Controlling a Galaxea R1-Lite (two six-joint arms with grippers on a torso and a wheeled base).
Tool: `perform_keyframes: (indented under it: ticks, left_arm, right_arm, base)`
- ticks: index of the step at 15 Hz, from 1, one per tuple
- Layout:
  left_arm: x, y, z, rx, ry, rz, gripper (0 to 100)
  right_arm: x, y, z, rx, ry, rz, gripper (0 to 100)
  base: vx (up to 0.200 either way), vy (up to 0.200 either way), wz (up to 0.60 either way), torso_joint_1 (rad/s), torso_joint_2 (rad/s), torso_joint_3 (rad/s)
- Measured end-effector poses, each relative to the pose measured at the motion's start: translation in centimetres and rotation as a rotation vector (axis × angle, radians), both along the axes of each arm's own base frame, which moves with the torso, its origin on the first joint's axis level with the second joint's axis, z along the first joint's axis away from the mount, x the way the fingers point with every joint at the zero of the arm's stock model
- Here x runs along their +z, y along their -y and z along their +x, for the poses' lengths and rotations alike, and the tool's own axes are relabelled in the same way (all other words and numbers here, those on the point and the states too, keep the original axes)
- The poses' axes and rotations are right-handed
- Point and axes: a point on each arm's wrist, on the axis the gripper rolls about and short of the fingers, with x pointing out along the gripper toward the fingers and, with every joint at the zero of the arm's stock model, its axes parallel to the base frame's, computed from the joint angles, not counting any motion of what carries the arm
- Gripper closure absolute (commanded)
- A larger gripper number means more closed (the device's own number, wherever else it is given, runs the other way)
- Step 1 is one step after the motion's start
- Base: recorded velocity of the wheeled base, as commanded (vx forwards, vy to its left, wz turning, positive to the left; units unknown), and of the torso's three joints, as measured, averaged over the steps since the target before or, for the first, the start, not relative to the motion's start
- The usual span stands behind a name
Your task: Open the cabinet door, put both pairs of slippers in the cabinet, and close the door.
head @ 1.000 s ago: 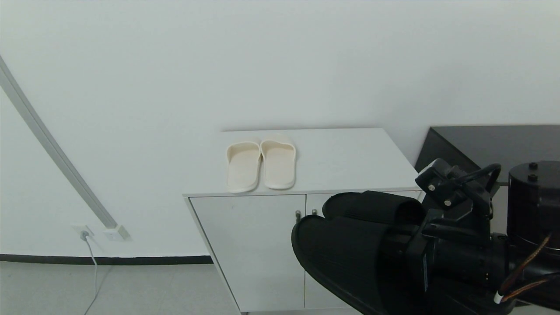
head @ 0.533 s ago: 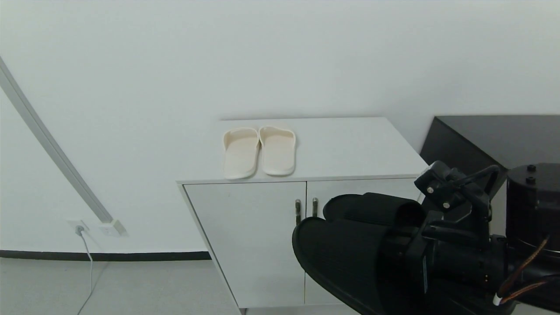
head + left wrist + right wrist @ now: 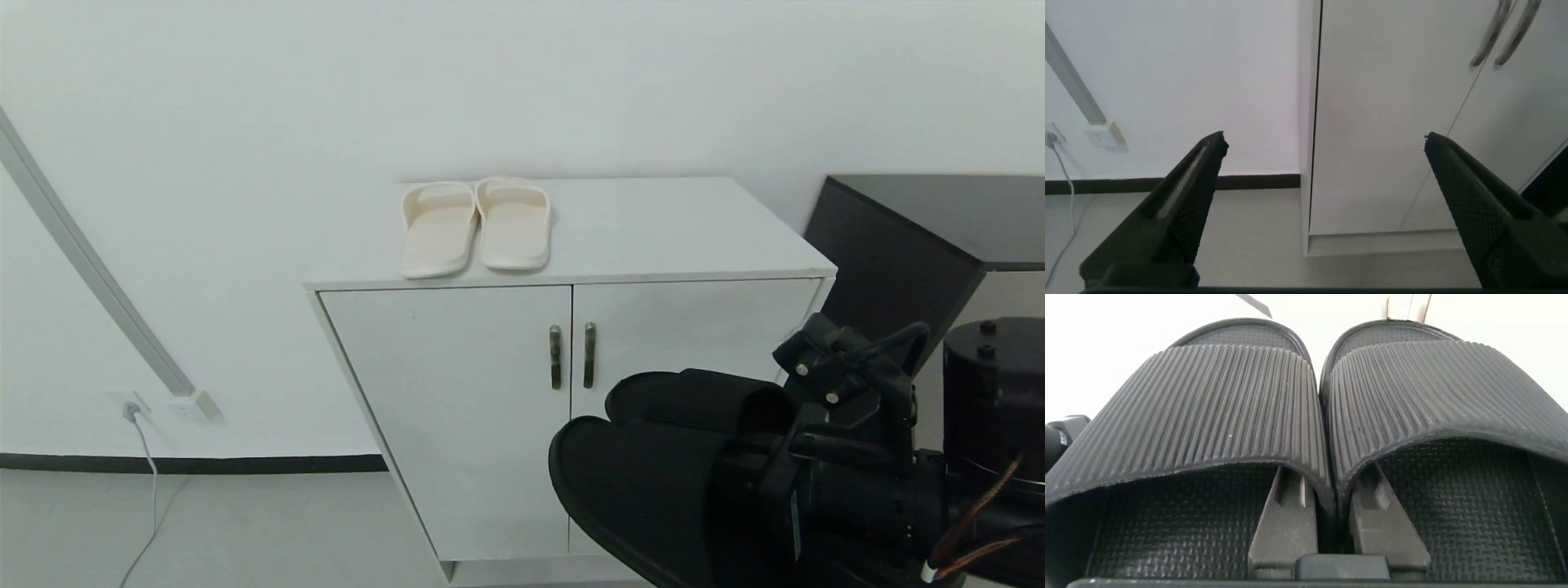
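A white two-door cabinet (image 3: 457, 408) stands against the wall, both doors closed, with two dark handles (image 3: 555, 356) at the middle seam. A cream pair of slippers (image 3: 473, 224) lies side by side on its top, left of centre. My right gripper (image 3: 759, 465) is low in front of the right door, shut on a black pair of slippers (image 3: 653, 474). In the right wrist view its fingers (image 3: 1282, 527) pinch the black slippers' (image 3: 1241, 400) inner sides together. My left gripper (image 3: 1323, 143) is open and holds nothing, facing the cabinet's lower left corner (image 3: 1372, 163).
A black table (image 3: 898, 245) stands just right of the cabinet. On the wall to the left are a slanted grey strip (image 3: 82, 253) and a socket with a cable (image 3: 131, 406) hanging to the grey floor (image 3: 204, 531), which is free there.
The whole head picture has shifted: the cabinet now sits higher, with more of its doors and its base showing. The right gripper with the black slippers holds its place in the picture.
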Motion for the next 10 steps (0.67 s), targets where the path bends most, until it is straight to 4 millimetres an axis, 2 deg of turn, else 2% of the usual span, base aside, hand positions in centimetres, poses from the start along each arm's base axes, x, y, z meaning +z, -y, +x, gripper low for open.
perform_keyframes:
  ticks: [10]
  left_arm:
    - [0.00,0.00,0.00,0.001,0.000,0.001,0]
  right_arm:
    - [-0.45,0.12,-0.13,0.009,0.008,-0.028,100]
  base:
    - [0.000,0.000,0.00,-0.146,0.48,0.329]
